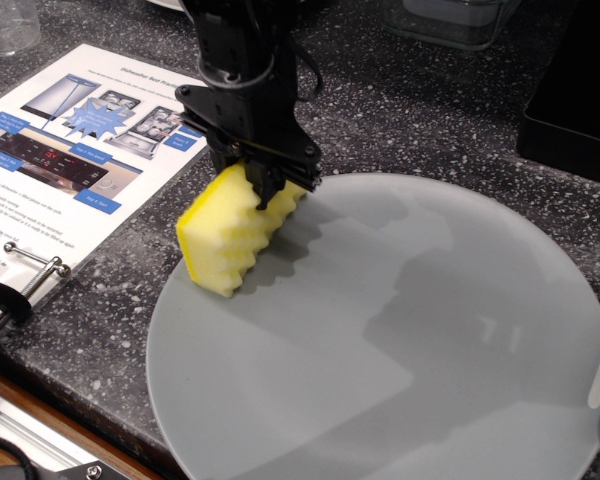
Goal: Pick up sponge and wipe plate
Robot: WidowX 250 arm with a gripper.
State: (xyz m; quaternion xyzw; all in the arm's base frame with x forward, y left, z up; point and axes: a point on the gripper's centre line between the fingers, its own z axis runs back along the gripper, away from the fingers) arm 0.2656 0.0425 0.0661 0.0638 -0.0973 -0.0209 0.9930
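Note:
The bright yellow egg-crate sponge [236, 233] is held by my black gripper [265, 180], which is shut on its upper end. The sponge hangs tilted, with its lower end at the left edge of the plate, touching it or just above it. The plate [400, 340] is a very large, flat, pale grey round disc lying on the dark speckled counter; it fills the middle and right of the view. My arm reaches down from the top of the frame and casts a shadow across the plate.
A printed instruction sheet lies at the left. A black box [580, 90] stands at the right. A clear container [450, 20] and a white dish rim are at the back. The counter's front edge runs along the bottom left.

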